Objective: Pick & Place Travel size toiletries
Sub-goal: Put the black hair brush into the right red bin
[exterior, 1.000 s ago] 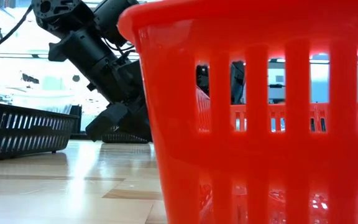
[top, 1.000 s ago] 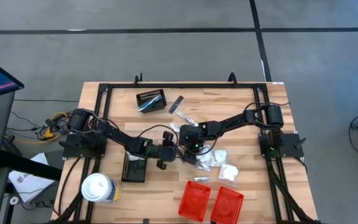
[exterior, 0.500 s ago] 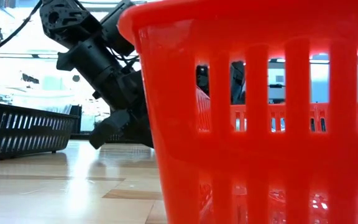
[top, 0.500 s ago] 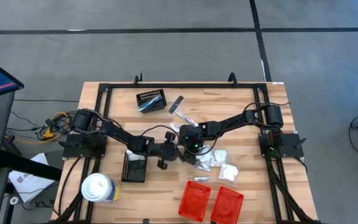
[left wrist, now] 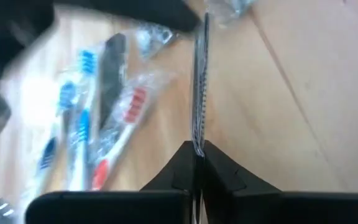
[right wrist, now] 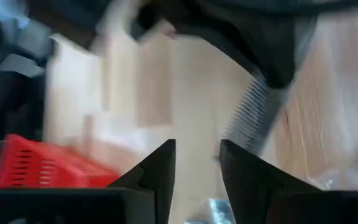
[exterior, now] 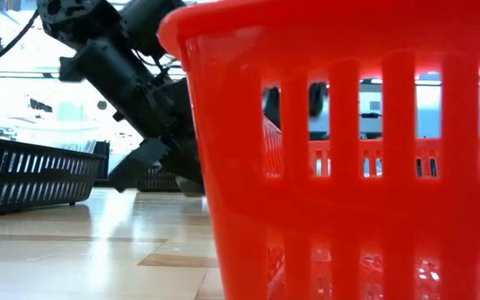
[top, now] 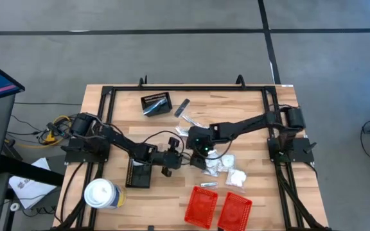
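While two red baskets (top: 218, 209) wait — two black baskets (top: 157, 103).

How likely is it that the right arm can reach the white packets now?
Probably yes: the right gripper, open, sits beside the uncovered white packets; the left gripper, holding a comb, is clear of them.

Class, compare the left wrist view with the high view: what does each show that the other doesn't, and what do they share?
Only the left wrist view shows the wrapped toothbrushes up close and the left gripper shut on a thin comb. Only the high view shows the whole table, the red baskets and the white cup. Both show the wooden tabletop and the two grippers.
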`<state>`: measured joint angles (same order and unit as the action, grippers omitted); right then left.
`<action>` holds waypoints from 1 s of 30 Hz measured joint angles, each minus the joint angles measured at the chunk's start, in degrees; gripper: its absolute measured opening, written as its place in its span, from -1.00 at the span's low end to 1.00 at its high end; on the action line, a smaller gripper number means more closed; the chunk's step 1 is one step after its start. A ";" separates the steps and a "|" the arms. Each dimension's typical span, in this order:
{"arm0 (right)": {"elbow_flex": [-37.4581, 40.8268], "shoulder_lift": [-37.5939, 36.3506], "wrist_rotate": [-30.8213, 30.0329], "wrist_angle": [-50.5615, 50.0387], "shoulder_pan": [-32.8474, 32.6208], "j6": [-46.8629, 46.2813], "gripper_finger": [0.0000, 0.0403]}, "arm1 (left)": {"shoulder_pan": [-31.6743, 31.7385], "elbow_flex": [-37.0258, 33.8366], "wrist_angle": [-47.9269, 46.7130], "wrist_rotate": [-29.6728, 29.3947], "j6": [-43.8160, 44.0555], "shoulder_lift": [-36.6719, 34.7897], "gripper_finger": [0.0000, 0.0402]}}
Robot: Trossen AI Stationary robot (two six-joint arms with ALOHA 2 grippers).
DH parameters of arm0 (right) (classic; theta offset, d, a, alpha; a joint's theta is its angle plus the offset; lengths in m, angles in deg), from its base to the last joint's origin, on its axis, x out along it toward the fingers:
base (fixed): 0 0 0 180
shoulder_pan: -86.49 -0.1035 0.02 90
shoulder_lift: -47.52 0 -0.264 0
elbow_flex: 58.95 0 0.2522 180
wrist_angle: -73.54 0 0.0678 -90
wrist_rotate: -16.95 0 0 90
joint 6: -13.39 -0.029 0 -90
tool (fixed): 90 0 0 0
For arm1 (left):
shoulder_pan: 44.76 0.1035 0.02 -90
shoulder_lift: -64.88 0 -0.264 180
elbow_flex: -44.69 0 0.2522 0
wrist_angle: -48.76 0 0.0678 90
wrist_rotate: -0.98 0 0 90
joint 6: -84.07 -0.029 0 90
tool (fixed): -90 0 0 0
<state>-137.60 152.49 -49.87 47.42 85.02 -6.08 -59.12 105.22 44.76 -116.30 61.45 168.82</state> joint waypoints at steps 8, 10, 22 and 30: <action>-0.11 -18.57 -18.69 0.89 -4.77 5.20 -0.41 | -3.42 -0.21 -2.37 -4.22 1.22 -13.47 -0.98; -0.13 -22.58 -26.41 3.08 -7.17 8.64 -0.41 | -4.53 -0.55 -1.91 -4.17 1.57 -18.16 -0.98; -0.13 -24.48 -37.83 25.41 -15.81 20.12 -0.41 | -5.66 -0.64 12.37 14.36 3.59 -38.95 -0.98; -1.88 -18.73 -37.86 34.59 -14.26 23.00 -0.41 | -7.88 -0.68 13.76 14.21 3.61 -38.54 -0.98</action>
<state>-139.48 133.76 -87.73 82.01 70.76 16.91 -67.00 104.54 58.52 -102.09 65.06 130.28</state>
